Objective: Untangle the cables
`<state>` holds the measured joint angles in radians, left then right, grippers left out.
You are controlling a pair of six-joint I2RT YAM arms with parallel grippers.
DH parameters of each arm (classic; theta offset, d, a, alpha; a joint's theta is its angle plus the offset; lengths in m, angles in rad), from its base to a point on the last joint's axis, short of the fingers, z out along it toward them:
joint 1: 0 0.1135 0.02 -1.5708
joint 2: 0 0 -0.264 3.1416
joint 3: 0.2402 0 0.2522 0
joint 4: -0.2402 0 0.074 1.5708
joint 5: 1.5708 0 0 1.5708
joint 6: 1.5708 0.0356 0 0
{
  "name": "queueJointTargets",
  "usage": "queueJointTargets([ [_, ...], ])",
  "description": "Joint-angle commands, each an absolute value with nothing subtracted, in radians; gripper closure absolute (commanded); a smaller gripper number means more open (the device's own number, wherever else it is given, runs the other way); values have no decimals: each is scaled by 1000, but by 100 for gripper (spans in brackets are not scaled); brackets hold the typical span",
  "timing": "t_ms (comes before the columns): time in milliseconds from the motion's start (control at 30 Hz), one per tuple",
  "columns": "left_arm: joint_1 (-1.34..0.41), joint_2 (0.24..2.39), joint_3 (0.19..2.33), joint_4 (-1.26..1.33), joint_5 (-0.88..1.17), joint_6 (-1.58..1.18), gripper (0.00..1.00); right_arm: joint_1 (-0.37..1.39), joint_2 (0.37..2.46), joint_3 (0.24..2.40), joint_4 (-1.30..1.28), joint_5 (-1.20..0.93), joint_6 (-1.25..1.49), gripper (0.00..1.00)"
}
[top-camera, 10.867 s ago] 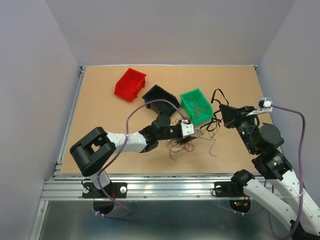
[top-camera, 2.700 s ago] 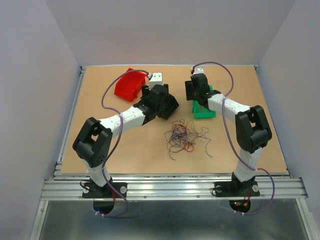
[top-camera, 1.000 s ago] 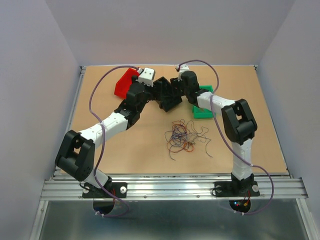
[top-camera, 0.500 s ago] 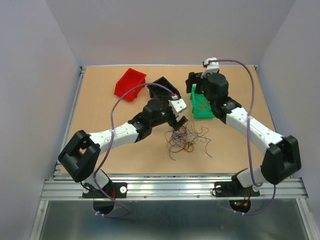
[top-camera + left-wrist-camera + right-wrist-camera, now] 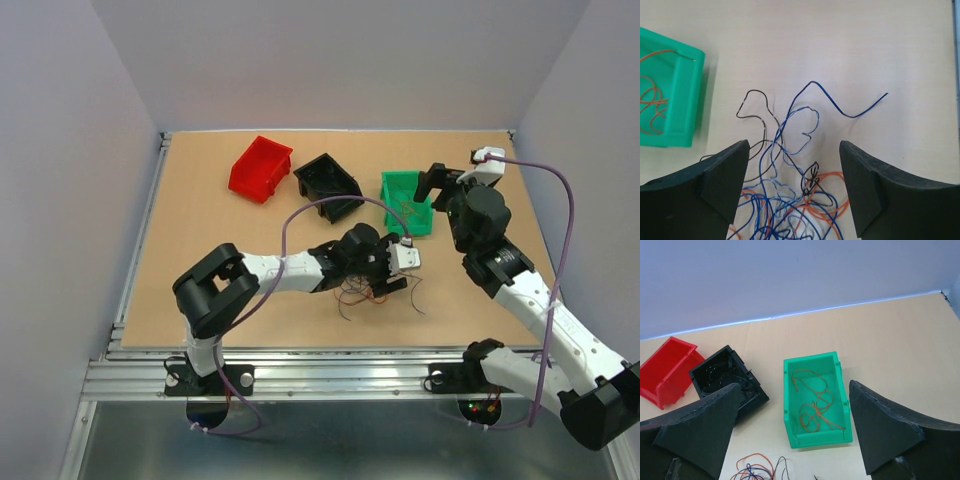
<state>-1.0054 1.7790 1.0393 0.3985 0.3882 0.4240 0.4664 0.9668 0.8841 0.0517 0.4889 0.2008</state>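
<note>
The cables point(image 5: 352, 292) lie as a loose tangle of blue, orange and black strands on the table's front middle. My left gripper point(image 5: 392, 275) hovers right over them, open. In the left wrist view the cables point(image 5: 790, 200) spread between and beyond the two fingers point(image 5: 715, 185), and nothing is gripped by the left gripper point(image 5: 794, 165). A blue strand point(image 5: 840, 107) trails off ahead. My right gripper point(image 5: 437, 190) is open and empty beside the green bin point(image 5: 390, 195). In the right wrist view the right gripper point(image 5: 793, 405) frames that green bin point(image 5: 790, 405), which holds orange wires point(image 5: 812, 412).
A black bin point(image 5: 328, 185) stands left of the green one, and a red bin point(image 5: 261, 168) is farther left at the back. The right wrist view shows the black bin point(image 5: 725, 380), the red bin point(image 5: 665, 370) and the tangle's edge point(image 5: 755, 470). Walls enclose the table.
My left arm swung from the black bin forward and down over the tangle, its jaws widening. My right arm drew back to the right of the green bin with its jaws widening.
</note>
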Motion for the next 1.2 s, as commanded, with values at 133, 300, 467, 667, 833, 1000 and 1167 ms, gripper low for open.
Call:
queueJointTargets([
  [133, -1005, 1885, 1170, 328, 305, 426, 34, 469, 986, 867, 49, 508, 215, 8],
  [300, -1003, 1876, 1181, 313, 287, 439, 94, 469, 974, 861, 49, 483, 216, 11],
  [467, -1003, 1728, 1131, 310, 290, 457, 100, 469, 969, 854, 49, 476, 218, 13],
  [667, -1003, 1496, 1141, 200, 339, 431, 100, 471, 956, 851, 64, 183, 193, 15],
  [833, -1002, 1288, 1166, 118, 332, 405, 100, 469, 868, 792, 138, -36, 186, 16],
  [1000, -999, 1160, 1190, 104, 273, 397, 100, 469, 853, 762, 187, -260, 175, 17],
  [1167, -997, 1101, 1227, 84, 209, 359, 100, 469, 848, 729, 258, -360, 192, 18],
])
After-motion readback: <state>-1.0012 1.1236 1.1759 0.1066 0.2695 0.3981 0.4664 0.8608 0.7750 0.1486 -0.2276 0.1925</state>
